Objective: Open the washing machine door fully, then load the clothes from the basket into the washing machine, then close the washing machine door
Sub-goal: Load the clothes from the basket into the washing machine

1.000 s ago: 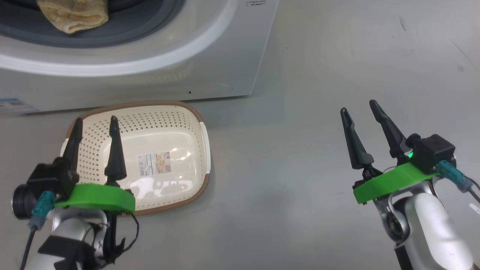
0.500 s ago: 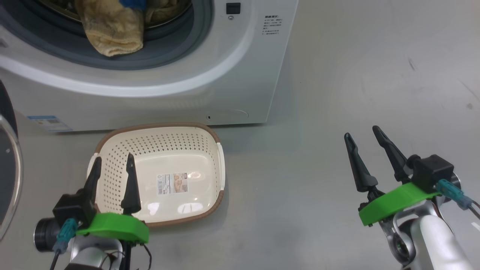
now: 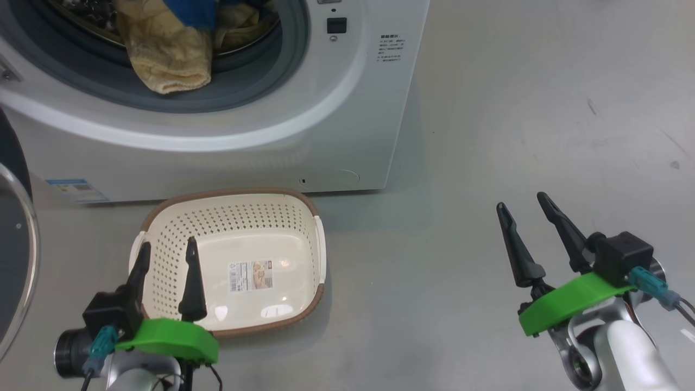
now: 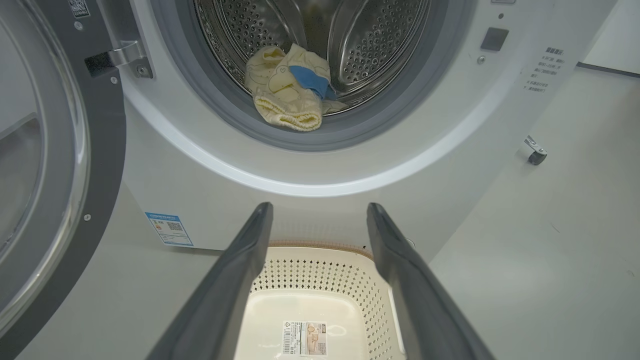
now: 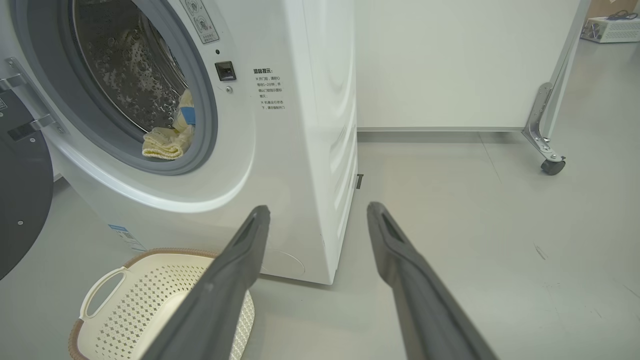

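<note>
The white washing machine (image 3: 260,136) stands with its door (image 4: 45,165) swung wide open to the left. Pale yellow clothes (image 4: 285,95) with blue trim lie in the steel drum, one end draped over the grey gasket (image 3: 244,81). On the floor in front sits the cream basket (image 3: 271,222) with nothing but its sticker inside. My left gripper (image 3: 167,252) hovers open over the basket's near left corner. My right gripper (image 3: 521,205) is open above bare floor, well to the right of the machine. Both hold nothing.
Grey floor spreads to the right of the washing machine (image 5: 310,125). A white panel on a metal leg with a caster (image 5: 552,165) stands at the far right, and a white wall runs behind. The door glass (image 3: 13,255) juts in at the left edge.
The head camera has tilted up, so more of the drum and clothes shows. Both grippers stay open and sit about the same relative to the basket and floor.
</note>
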Controlling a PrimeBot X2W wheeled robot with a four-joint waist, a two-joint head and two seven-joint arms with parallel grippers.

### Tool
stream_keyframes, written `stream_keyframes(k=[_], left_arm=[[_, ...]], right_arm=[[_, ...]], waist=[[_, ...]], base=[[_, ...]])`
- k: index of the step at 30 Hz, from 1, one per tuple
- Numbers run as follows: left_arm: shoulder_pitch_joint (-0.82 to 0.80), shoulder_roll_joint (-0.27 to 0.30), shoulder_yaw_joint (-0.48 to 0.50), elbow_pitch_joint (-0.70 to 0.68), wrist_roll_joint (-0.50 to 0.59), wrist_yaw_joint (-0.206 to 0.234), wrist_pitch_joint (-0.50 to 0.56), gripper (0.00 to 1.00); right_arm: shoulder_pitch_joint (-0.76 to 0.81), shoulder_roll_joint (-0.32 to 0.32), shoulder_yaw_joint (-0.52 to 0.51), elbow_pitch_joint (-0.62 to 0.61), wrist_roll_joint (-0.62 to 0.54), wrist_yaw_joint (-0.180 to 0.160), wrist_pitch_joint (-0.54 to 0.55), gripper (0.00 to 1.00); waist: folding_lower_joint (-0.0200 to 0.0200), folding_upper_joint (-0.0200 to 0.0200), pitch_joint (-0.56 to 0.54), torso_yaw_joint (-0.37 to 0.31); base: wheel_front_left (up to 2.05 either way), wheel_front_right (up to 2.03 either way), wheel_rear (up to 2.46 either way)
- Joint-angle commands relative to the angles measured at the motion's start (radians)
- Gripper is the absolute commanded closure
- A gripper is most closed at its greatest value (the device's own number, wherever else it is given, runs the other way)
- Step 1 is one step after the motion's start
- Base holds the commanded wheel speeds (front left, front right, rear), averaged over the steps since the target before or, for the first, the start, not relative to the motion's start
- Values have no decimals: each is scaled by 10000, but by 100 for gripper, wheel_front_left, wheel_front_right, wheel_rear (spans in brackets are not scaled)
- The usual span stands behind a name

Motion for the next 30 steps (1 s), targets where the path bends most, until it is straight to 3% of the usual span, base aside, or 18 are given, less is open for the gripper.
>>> stream_keyframes(k=[1,14,24,30], left_arm=[[-142,153,409,-213,50,1944,-138,0],[-875,226,375,305,-163,1521,135,0],[-2623,567,437,1506,-670,648,1306,0],[-4482,1027,501,2139,-850,37,2368,0]], right_arm=[[-64,-63,226,-390,-4,-29,-6,0],[-108,-34,430,-403,109,-29,-16,0],[-591,-18,778,-272,298,-29,-224,0],[-1156,-8,995,44,572,-29,-548,0]], waist=[[0,-1,-10,-14],[0,-1,182,-115],[0,-1,1070,-564],[0,-1,1912,-1063]], base=[[0,0,0],[0,0,0],[0,0,0],[0,0,0]])
